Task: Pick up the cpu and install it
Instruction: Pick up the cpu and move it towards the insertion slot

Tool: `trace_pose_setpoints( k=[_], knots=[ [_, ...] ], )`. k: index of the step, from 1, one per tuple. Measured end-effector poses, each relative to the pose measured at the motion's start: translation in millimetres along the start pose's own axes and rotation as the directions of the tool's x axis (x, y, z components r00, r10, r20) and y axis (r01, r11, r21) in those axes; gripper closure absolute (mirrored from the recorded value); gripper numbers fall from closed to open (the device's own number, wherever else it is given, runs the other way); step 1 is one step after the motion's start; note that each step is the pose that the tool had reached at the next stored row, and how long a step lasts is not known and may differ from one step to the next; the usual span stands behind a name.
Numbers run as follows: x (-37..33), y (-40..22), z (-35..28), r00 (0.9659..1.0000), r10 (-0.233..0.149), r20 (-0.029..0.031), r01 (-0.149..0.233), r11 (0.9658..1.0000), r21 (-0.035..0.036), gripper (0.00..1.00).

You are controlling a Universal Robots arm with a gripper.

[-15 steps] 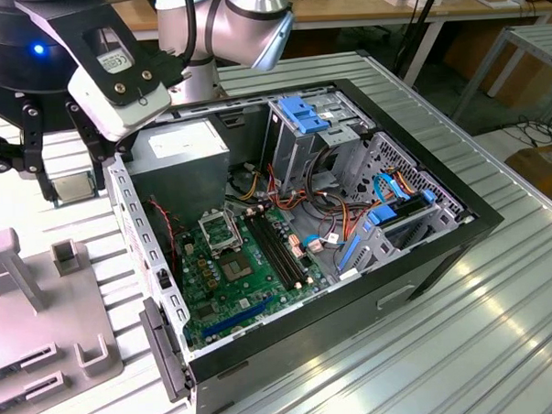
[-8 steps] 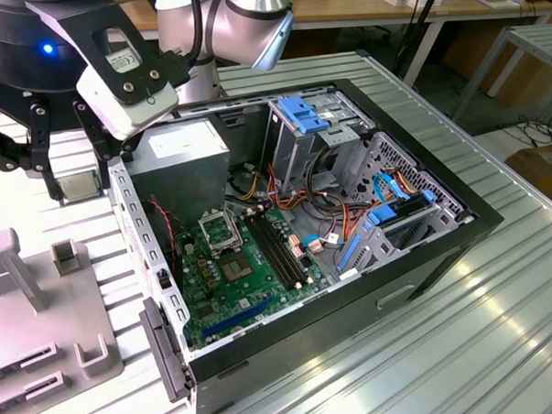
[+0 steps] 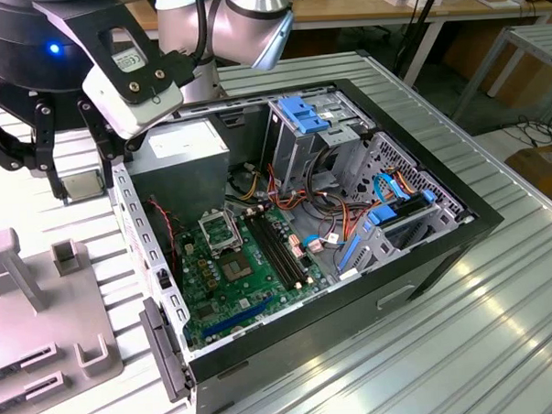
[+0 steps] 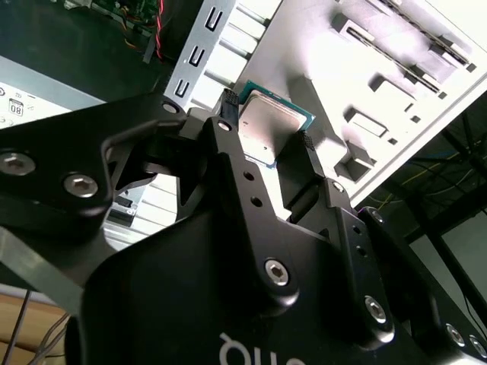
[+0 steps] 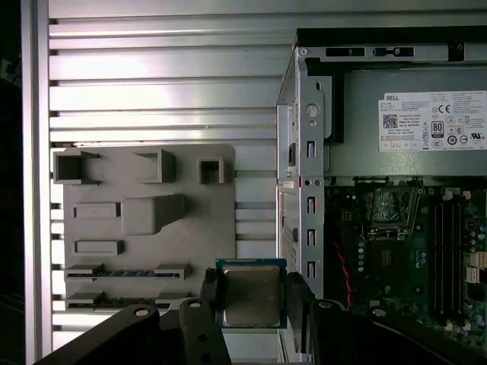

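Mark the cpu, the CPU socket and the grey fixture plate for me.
cpu (image 5: 251, 295): first wrist view, centre of its metal top.
CPU socket (image 5: 392, 207): first wrist view, middle of its frame.
grey fixture plate (image 5: 205, 228): first wrist view, bare flat area.

The exterior view looks down at a slant, from farther off, into the open computer case (image 3: 425, 274) on the table (image 3: 502, 344). The first wrist view faces straight down past the pincer (image 5: 253, 293); the second wrist view sits close behind it, tilted. All three share the grey holder (image 5: 144, 220) and the gripped cpu (image 5: 251, 300).
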State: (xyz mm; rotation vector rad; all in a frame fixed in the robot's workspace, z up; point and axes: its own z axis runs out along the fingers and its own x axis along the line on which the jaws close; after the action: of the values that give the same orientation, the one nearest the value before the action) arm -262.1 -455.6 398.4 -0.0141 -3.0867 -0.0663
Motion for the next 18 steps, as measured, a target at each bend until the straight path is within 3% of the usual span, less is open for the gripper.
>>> trace_pose_setpoints(
  k=[18],
  knots=[
    [-7.6, 0.1, -0.3, 1.0000, 0.000, 0.0000, 0.000, 1.0000, 0.0000, 0.54]
  ],
)
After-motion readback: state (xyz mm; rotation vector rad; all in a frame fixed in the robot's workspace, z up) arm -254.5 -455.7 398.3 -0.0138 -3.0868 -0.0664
